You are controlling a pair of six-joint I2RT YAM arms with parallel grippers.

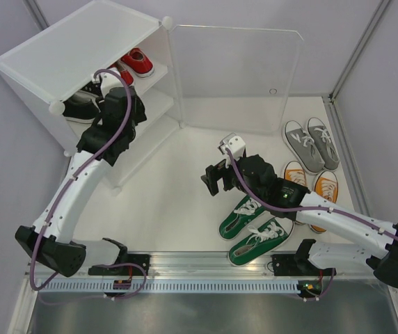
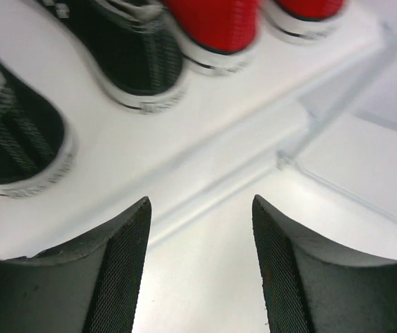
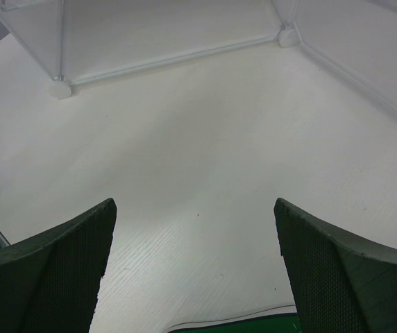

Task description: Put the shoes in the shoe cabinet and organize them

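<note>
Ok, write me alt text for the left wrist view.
The left gripper hangs open and empty in front of a white cabinet shelf. On the shelf stand two black shoes at the left and two red shoes at the top edge, all a little blurred.

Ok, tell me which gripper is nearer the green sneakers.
Right. The right gripper hovers just beside the green sneakers, on the side toward the shoe cabinet; the left gripper is far off, at its shelves.
</note>
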